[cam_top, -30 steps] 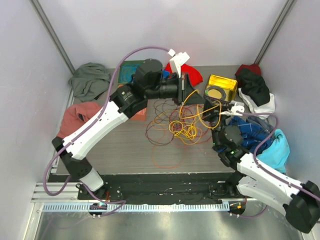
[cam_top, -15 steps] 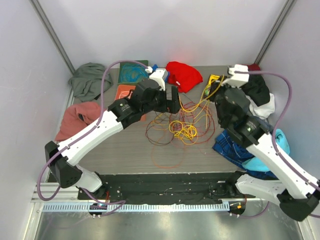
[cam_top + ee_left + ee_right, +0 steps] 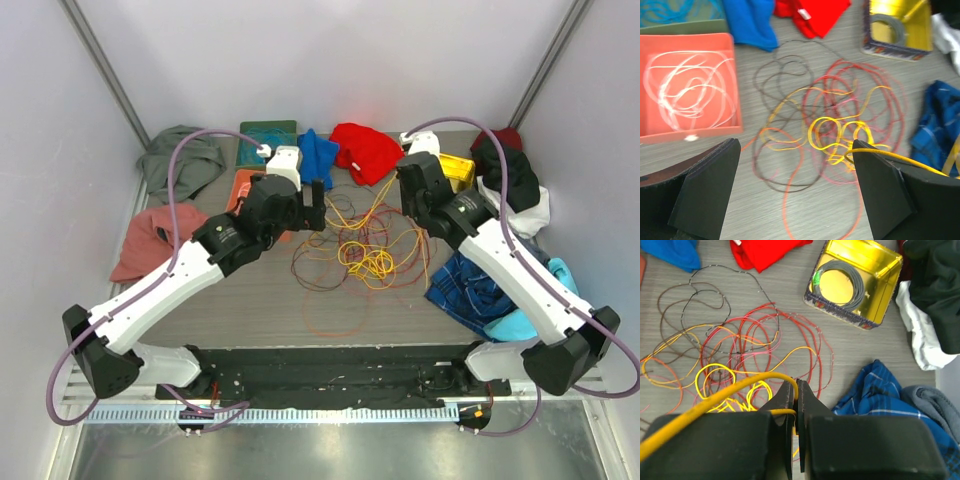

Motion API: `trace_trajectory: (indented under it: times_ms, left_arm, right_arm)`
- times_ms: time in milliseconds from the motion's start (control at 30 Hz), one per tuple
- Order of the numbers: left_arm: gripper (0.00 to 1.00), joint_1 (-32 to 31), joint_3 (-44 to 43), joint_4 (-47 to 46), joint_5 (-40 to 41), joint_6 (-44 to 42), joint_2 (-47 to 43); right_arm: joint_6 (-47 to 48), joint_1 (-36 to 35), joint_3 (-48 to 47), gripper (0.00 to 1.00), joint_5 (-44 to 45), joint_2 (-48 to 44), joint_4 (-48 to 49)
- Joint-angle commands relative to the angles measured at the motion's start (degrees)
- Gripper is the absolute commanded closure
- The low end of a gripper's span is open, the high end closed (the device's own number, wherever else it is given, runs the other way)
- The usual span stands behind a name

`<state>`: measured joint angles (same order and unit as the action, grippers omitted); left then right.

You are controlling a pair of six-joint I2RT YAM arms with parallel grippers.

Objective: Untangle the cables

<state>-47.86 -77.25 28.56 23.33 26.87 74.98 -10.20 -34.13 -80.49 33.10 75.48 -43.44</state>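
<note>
Thin cables (image 3: 365, 245) lie in loose, curling loops on the grained counter (image 3: 250, 300).
We see the left hand (image 3: 795, 177) spread wide above them, holding nothing; the right hand (image 3: 796, 390) is pinched tight on one smooth yellow cable (image 3: 740, 385).

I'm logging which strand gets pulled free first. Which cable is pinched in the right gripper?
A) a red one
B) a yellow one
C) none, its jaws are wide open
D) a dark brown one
B: in the right wrist view the right gripper is shut on the yellow cable, which runs from the closed tips to the lower left.
</note>
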Motion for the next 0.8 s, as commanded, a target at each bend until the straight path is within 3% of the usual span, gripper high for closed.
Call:
trace_trajectory:
  times_ms: [0,233,433,567,767]
  left_arm:
    - [0.00,0.3,2.4,-2.5,7.2,-5.4,-2.6]
    - [0.00,0.3,2.9,1.8,9.3,-5.4,2.0]
    - [0.00,1.3,1.7,3.7,4.3,-4.7,5.6]
    - [0.00,1.4,-1.5,9.8,3.3,-2.4,9.7]
    - [0.00,1.4,4.6,4.7,-1.2,4.0,4.4]
  right_arm:
    - [-2.9,0.4,0.8,0.99,-3.5,-3.6,-1.2]
    - [-3.1,0.3,0.1,0.99,-3.7,-6.1,-2.1]
    - [-2.3,0.4,-0.5,0.99,-3.0,-6.9,-4.4]
    - [-2.6,0.6,-1.5,0.99,-3.6,-7.6,-4.8]
    - [-3.2,6.0,-4.5,0.99,-5.1,-3.3,-4.3]
